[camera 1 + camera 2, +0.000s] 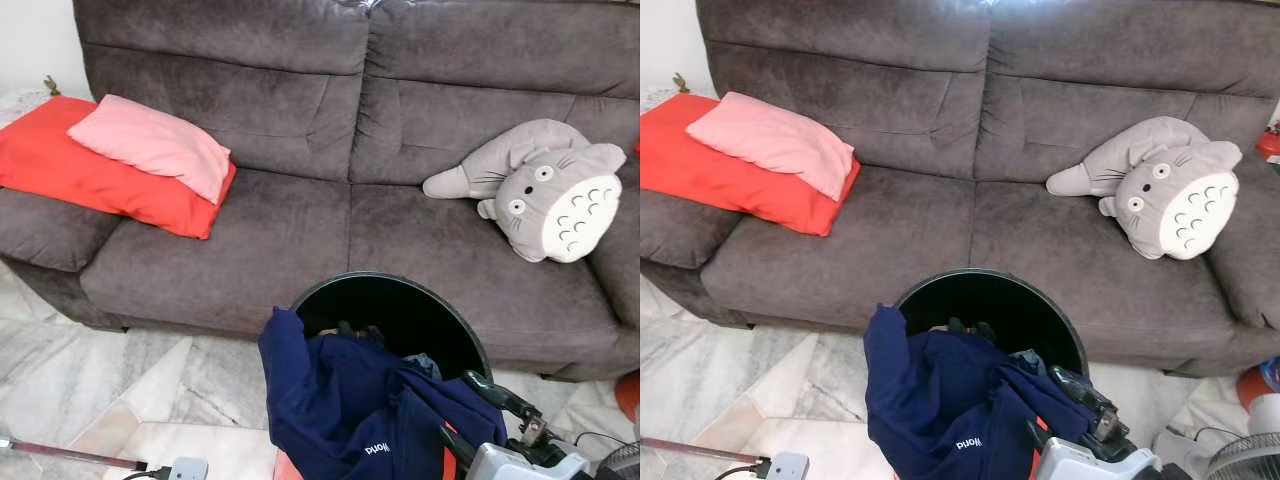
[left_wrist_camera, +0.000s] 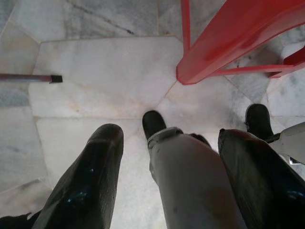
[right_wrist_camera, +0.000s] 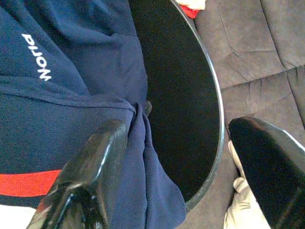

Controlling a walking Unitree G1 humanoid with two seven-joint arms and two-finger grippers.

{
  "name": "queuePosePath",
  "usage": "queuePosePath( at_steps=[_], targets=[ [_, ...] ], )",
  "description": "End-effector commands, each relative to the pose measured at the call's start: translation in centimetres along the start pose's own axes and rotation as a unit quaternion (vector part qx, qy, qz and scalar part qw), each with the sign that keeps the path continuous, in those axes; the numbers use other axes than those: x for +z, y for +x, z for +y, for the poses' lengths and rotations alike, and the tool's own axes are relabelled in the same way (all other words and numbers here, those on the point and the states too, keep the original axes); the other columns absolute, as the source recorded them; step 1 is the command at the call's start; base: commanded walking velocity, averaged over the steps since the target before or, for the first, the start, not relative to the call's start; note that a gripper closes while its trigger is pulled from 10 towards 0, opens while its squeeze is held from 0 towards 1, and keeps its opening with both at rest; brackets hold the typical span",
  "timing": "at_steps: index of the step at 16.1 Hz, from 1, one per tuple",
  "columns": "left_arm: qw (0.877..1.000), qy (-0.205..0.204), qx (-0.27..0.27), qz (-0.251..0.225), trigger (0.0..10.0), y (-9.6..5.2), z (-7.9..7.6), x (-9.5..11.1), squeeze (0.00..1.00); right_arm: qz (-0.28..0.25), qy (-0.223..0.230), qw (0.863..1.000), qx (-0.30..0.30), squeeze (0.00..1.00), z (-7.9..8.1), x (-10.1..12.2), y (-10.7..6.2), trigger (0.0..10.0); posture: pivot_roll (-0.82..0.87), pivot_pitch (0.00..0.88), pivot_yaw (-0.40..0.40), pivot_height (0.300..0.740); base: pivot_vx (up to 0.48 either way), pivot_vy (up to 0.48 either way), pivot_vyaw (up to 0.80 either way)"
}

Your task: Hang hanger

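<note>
Two pillows [image 1: 150, 145], one plush toy [image 1: 545, 190], one bin [image 1: 400, 310], one garment [image 1: 360, 410]

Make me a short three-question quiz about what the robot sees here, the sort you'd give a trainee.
1. True or false: the navy garment hangs over the rim of the round black bin.
2. Multiple choice: the grey plush toy lies on the sofa's (A) robot's-left end, (B) middle, (C) robot's-right end.
3. Fill in: the pink pillow lies on a ___ cushion.

Key:
1. True. The right gripper, fingers apart, is at the garment's edge by the bin's rim; the left gripper hangs open above the marble floor.
2. C.
3. Red.
</note>
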State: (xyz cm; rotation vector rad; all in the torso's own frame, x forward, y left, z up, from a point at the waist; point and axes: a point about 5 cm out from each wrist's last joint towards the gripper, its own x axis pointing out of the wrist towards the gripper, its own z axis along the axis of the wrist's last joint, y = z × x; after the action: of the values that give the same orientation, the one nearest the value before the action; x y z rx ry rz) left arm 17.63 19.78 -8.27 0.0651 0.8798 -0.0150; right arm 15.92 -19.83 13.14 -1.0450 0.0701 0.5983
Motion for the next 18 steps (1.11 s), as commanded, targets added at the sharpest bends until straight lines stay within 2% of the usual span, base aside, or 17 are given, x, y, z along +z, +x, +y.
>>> queuePosePath(
  at_steps=[1,3,5,6,7,8,13,18],
  targets=[
    [1.0,0.008,-0.002,0.018,10.0,-0.2,-0.2,-0.9,0.0,0.019,0.0,1.0,-0.018,0.0,-0.6,-0.2,-0.7,10.0,-0.23,0.174,-0.038,0.74,0.0,0.0,0.0],
    [1.0,0.009,-0.002,0.018,10.0,-0.1,-0.1,-0.7,0.0,0.068,-0.021,0.997,-0.028,0.0,-1.2,-1.0,-1.9,10.0,-0.25,0.18,-0.035,0.74,0.0,0.0,0.0],
    [1.0,0.011,-0.003,0.018,10.0,-0.1,-0.1,-0.6,0.0,0.077,-0.029,0.996,-0.021,0.0,-1.4,-1.0,-2.3,10.0,-0.25,0.182,-0.033,0.74,0.0,0.0,0.0],
    [1.0,0.011,-0.003,0.017,10.0,-0.1,-0.1,-0.6,0.0,0.078,-0.034,0.996,-0.012,0.0,-1.4,-1.0,-2.6,10.0,-0.25,0.182,-0.032,0.74,0.0,0.0,0.0],
    [1.0,0.011,-0.004,0.016,10.0,0.0,-0.1,-0.4,0.0,0.091,-0.06,0.994,0.027,0.0,-1.3,-1.4,-3.0,10.0,-0.25,0.182,-0.03,0.74,0.0,0.0,0.0],
    [1.0,0.011,-0.004,0.015,10.0,0.0,-0.1,-0.4,0.0,0.093,-0.07,0.992,0.04,0.0,-1.4,-1.6,-3.1,10.0,-0.25,0.18,-0.029,0.74,0.0,0.0,0.0],
    [1.0,0.009,-0.001,0.014,10.0,-0.1,0.1,-0.5,0.0,0.068,-0.085,0.992,0.061,0.0,-0.9,-1.7,-2.1,10.0,-0.24,0.177,-0.031,0.74,0.0,0.0,0.0],
    [1.0,0.007,0.002,0.014,10.0,-0.1,0.2,-0.5,0.0,0.048,-0.077,0.993,0.074,0.0,-0.6,-1.5,-1.4,10.0,-0.23,0.179,-0.028,0.74,0.0,0.0,0.0]
  ],
)
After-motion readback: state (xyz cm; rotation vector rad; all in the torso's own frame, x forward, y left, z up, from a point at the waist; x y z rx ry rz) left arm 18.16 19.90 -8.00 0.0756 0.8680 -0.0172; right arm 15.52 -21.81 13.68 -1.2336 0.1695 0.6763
